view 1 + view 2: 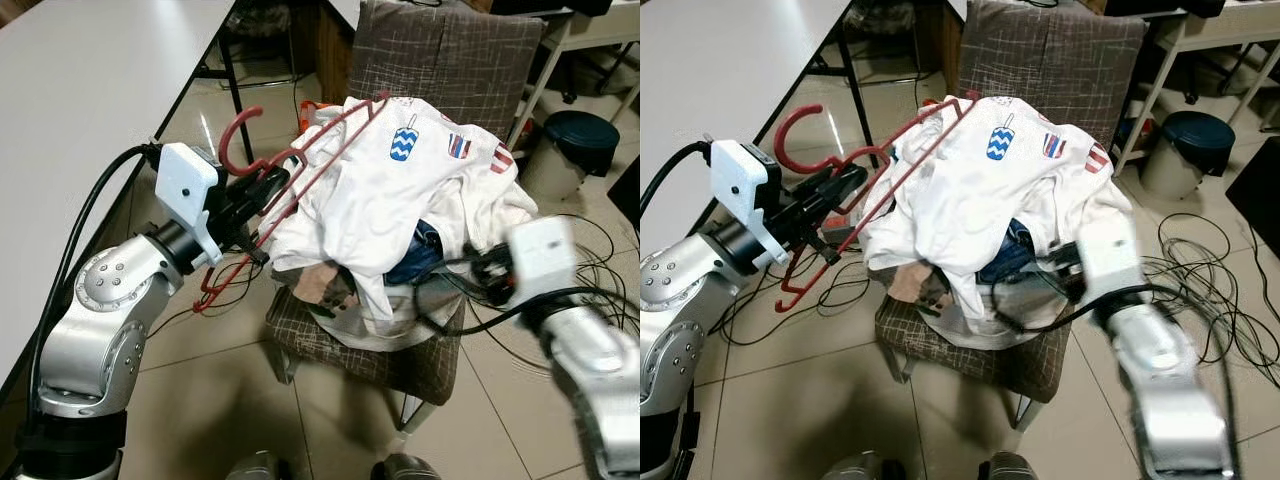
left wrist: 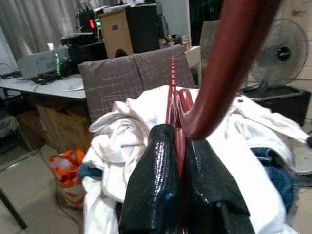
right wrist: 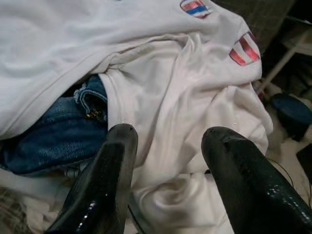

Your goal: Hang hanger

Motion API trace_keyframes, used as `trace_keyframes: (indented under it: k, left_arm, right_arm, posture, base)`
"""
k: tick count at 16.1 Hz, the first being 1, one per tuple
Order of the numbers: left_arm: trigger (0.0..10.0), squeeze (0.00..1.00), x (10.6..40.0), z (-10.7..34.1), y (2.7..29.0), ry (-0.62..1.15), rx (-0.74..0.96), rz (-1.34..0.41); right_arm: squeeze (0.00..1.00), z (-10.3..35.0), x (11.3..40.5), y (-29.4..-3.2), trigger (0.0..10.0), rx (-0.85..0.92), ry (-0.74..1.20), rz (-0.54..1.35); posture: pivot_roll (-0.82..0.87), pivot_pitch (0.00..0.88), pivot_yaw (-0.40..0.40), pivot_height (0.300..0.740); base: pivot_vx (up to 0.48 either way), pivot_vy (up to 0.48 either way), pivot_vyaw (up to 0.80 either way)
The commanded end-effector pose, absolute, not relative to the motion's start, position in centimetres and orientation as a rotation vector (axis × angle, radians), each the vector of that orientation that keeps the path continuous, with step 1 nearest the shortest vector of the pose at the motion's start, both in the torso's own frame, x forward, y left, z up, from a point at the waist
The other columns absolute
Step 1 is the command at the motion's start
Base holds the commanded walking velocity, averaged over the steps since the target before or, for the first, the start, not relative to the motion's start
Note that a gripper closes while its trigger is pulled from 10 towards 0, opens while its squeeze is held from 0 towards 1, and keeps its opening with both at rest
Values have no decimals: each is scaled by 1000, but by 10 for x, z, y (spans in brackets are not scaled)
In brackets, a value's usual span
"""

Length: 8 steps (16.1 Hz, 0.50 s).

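A red hanger with a white shirt under it rests over the clothes pile on a checked chair. My left gripper is shut on the hanger just below its hook, at the pile's left side; its fingers pinch the red bar. The hook sticks up to the left. My right gripper is open, hovering at the right side of the pile over white cloth and blue jeans, with nothing between its fingers.
A white table runs along the left. Black cables lie on the tiled floor to the right, near a dark bin. An orange bag sits to the left of the chair.
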<state>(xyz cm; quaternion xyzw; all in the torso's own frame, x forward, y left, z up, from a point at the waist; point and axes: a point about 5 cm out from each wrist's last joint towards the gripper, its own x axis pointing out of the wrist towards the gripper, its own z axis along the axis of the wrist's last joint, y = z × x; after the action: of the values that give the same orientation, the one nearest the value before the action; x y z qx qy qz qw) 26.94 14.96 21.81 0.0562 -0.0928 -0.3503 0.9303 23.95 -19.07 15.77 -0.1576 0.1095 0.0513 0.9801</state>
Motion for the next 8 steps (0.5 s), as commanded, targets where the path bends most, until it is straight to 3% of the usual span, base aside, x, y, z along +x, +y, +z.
trace_keyframes:
  k: [1,2,3,4,5,8]
  left_arm:
    - [10000,0,266,223,145,-201,118,-762]
    - [10000,0,266,223,145,-202,126,-765]
    - [10000,0,266,224,145,-203,129,-764]
    - [10000,0,267,225,145,-206,124,-761]
    - [10000,0,268,226,146,-209,124,-757]
    - [10000,0,269,227,146,-216,113,-759]
  right_arm:
    - [0,153,237,-187,10000,-308,243,103]
    - [0,149,237,-185,10000,-307,264,110]
    - [0,148,236,-184,9059,-308,269,109]
    - [0,144,235,-184,2745,-299,278,97]
    - [0,142,235,-186,0,-295,280,78]
    - [0,144,237,-195,0,-268,279,11]
  posture:
    - [-93,83,66,740]
    - [-90,84,66,740]
    - [-90,84,66,740]
    - [-88,83,69,740]
    - [-86,83,70,740]
    - [-88,84,73,740]
  base:
    - [0,0,0]
    - [0,0,0]
    - [0,0,0]
    - [0,0,0]
    - [0,0,0]
    - [0,0,0]
